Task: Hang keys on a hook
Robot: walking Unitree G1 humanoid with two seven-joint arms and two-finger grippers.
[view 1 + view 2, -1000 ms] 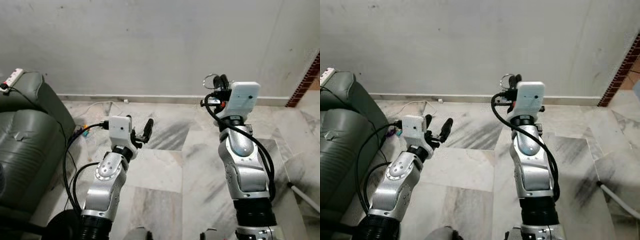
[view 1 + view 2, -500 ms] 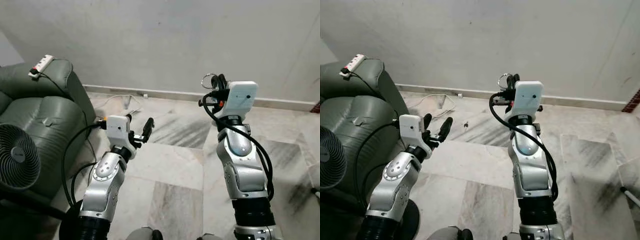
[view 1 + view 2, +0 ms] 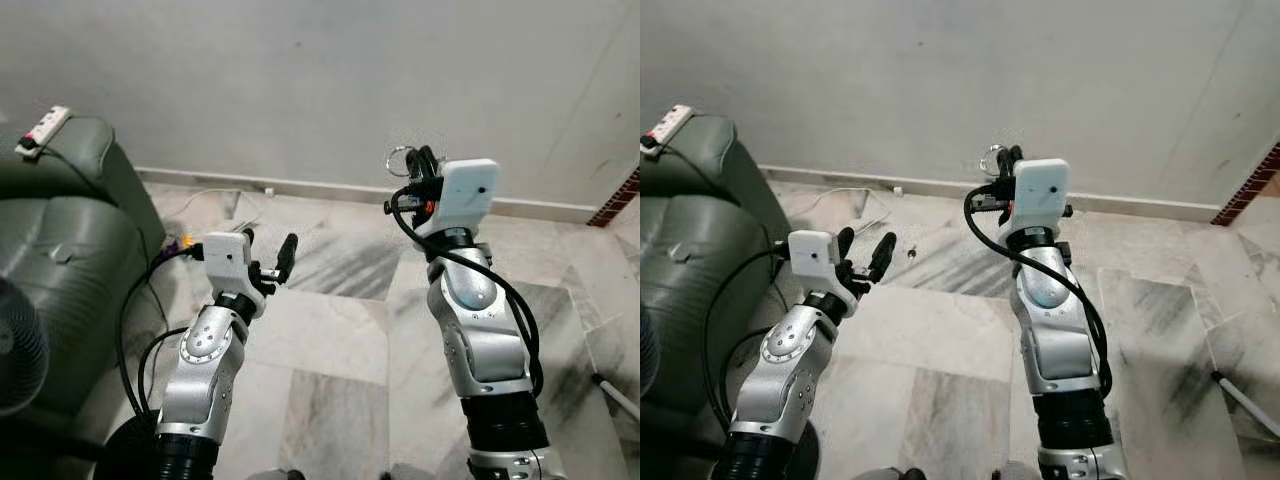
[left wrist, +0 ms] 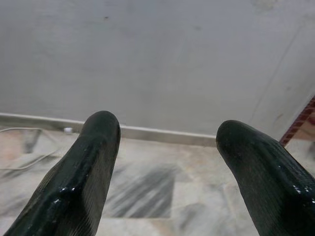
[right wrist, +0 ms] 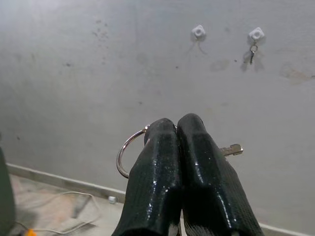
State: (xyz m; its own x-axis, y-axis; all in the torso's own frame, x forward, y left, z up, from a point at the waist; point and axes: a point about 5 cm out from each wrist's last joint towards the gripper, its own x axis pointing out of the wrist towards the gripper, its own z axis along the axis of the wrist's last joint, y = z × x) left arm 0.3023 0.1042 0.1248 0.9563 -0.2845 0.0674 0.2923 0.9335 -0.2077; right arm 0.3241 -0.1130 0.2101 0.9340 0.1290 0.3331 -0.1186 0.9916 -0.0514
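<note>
My right gripper (image 5: 177, 129) pinches the keys (image 5: 129, 152), carrying; empty hook (image 5: 198, 32) sits high above it, so I'd raise next.

Both silver arms reach forward over a marble floor (image 3: 330, 340) toward a plain grey wall (image 3: 300, 80). The right gripper (image 3: 425, 165) is raised, jaws apparently closed on a key ring (image 3: 398, 160). The left gripper (image 3: 268, 255) sits lower, jaws apart. At the left stands a green sofa (image 3: 60, 250) with a power strip (image 3: 40, 130) on it.
</note>
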